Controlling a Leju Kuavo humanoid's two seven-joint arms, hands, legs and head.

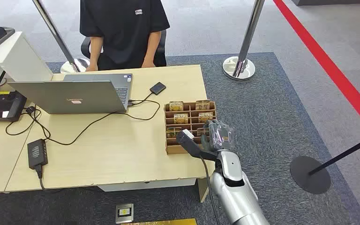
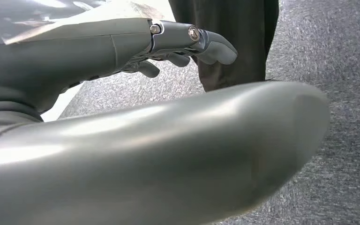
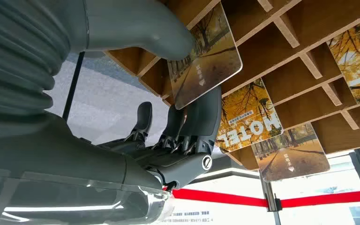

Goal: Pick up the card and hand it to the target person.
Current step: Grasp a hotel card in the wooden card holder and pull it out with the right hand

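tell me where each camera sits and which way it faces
Head view: high on the body, looking down at the desk, card rack, seated person; right hand at the rack.
Left wrist view: behind the left hand, facing carpet.
Right wrist view: behind the right hand, thumb and fingers on a card.
Shared: rack, right hand.

The wooden card box [image 1: 190,127] sits at the desk's [image 1: 122,150] right near corner. Left of it is bare desk. Farther left, the laptop [image 1: 72,96] and black cables [image 1: 75,131] block the way.
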